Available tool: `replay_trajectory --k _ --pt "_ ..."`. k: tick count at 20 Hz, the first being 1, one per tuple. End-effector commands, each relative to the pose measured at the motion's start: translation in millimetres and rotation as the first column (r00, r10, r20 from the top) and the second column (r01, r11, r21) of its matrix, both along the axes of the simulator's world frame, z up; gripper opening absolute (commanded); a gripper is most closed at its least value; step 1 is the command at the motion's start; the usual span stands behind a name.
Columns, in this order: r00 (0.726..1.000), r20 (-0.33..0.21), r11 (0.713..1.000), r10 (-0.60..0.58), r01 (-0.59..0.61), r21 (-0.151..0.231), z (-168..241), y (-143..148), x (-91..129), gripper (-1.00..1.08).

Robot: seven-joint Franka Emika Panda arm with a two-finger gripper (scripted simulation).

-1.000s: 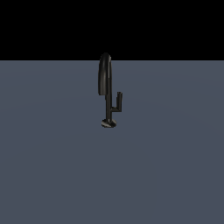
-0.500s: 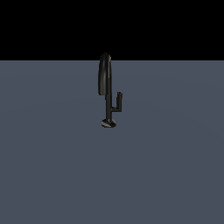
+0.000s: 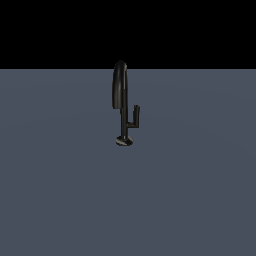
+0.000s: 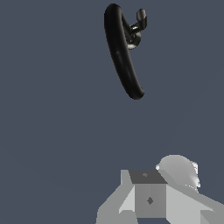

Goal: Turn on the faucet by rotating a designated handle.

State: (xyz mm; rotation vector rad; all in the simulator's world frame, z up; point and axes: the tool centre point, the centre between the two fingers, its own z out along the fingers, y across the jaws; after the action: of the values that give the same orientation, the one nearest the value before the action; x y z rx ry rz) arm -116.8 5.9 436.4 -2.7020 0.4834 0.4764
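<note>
1. Well short of the far edge of the grey table point(image 3: 65, 200), about midway along it, stands the faucet point(image 3: 120, 90), a slim glossy black tap on a small round base disc.
2. Its tall arched spout rises above the table's far edge against a black background and curves back down.
3. The handle point(image 3: 134, 117), a short thin L-shaped lever, branches from the stem on the exterior view's right, its rod tip pointing upright.
4. From my wrist view I look down on the faucet point(image 4: 122, 52) from above, with the handle point(image 4: 139, 19) just beyond the arch.
5. Only grey blocky parts of my hand point(image 4: 151, 199) show in the wrist view, well apart from the faucet; I cannot tell whether my fingers are apart or together.
</note>
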Motion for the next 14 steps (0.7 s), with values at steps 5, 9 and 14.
replay_trajectory --k 5,9,14 --pt "0.990 -0.101 0.991 -0.095 0.104 0.089 -19 -4 38 -1.00" --pt "0.974 -0.168 0.975 -0.149 0.173 0.139 -33 -8 61 -1.00" --pt "0.943 -0.257 0.944 -0.211 0.265 0.197 -54 -14 88 -1.00"
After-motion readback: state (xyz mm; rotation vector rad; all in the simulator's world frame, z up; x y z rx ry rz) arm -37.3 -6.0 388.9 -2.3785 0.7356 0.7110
